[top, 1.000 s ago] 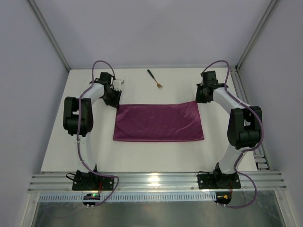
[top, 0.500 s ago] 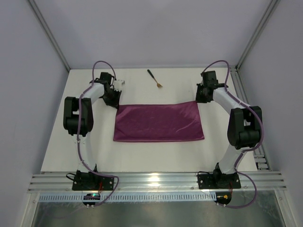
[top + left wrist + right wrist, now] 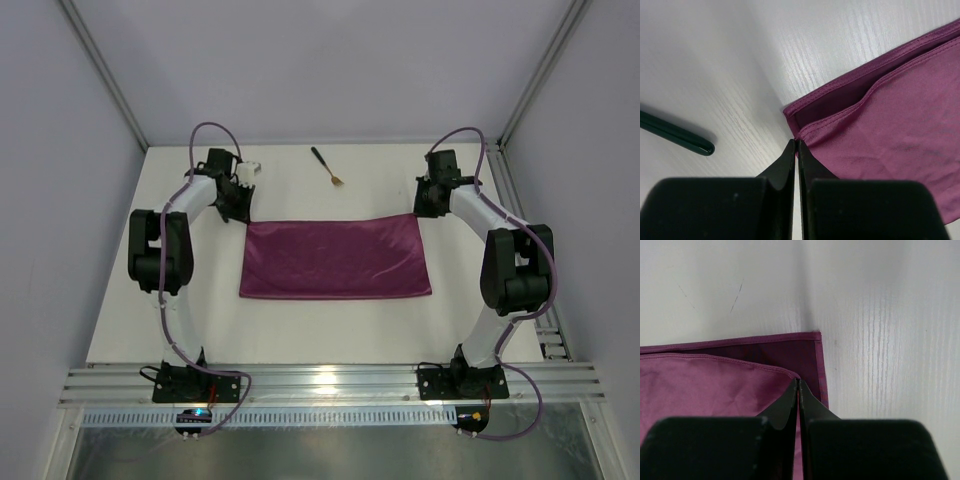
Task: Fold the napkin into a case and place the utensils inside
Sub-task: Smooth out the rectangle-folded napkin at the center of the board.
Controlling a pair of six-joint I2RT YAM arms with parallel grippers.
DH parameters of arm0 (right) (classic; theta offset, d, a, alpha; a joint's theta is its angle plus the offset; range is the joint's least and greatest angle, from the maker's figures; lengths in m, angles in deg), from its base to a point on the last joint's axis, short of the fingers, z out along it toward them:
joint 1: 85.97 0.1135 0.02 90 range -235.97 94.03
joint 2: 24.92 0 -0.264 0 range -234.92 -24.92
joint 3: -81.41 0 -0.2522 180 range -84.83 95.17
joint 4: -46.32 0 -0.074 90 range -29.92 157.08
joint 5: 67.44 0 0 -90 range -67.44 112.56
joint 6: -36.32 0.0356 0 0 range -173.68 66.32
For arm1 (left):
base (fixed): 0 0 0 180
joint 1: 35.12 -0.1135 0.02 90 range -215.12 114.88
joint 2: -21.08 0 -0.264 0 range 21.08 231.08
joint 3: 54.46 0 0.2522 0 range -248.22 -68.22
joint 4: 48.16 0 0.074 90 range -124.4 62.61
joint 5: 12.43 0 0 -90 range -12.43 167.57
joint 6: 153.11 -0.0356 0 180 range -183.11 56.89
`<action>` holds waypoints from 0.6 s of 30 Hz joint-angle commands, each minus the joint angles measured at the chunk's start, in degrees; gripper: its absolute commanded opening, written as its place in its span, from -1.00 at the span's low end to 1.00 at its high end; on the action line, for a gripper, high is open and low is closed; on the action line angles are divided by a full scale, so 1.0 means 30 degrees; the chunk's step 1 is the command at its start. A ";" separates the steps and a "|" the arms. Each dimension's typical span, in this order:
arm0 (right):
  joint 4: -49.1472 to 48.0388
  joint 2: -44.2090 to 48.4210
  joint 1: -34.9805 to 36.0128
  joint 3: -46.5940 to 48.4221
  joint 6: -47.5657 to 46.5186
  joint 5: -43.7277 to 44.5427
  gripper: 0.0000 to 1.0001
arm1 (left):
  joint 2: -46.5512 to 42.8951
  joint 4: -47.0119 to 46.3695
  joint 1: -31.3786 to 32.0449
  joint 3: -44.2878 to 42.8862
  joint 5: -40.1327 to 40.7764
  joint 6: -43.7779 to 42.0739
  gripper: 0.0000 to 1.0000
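Lying lengthwise from left to right, the napkin [image 3: 335,258] fills the middle of the white bench [image 3: 330,330] in the top view. It is doubled over into a wide rectangle, not yet a slim case. Its two far corners sit toward the upper part of the frame, and the coming move seems to turn on those corners, since each one has an arm on it.

The left arm [image 3: 160,245] bends up the left side of the frame and the right arm [image 3: 515,265] up the right side. Both have their elbows raised and their wrists tipped down at the cloth. The left hand [image 3: 240,208] is at the napkin's upper-left corner and the right hand [image 3: 425,203] at its upper-right corner, so neither is nearer than the other.

In each wrist view the fingers are pressed fully together. Their tips meet at the corner of the cloth's upper layer [image 3: 805,131], which looks pinched between them, and the lower layer's hem shows just beyond.

The fork [image 3: 327,167] lies slantwise near the top centre, well apart from the napkin. A thin dark handle [image 3: 675,134] shows at the left of the left wrist view, and which utensil it belongs to cannot be told.
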 commanded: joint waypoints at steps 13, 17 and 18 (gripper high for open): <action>-0.0490 -0.0315 -0.0542 0.0912 0.0282 0.0539 -0.93 | -0.0319 -0.0853 0.0000 -0.0870 0.0554 0.0044 -1.00; -0.0754 -0.0784 -0.0542 0.1146 0.0400 0.0714 -0.92 | -0.0231 -0.1264 0.0000 -0.0781 0.0612 0.0045 -1.00; -0.0812 -0.0872 -0.0600 0.1175 0.0458 0.0802 -0.92 | -0.0057 -0.1206 0.0000 -0.0869 0.0670 0.0045 -1.00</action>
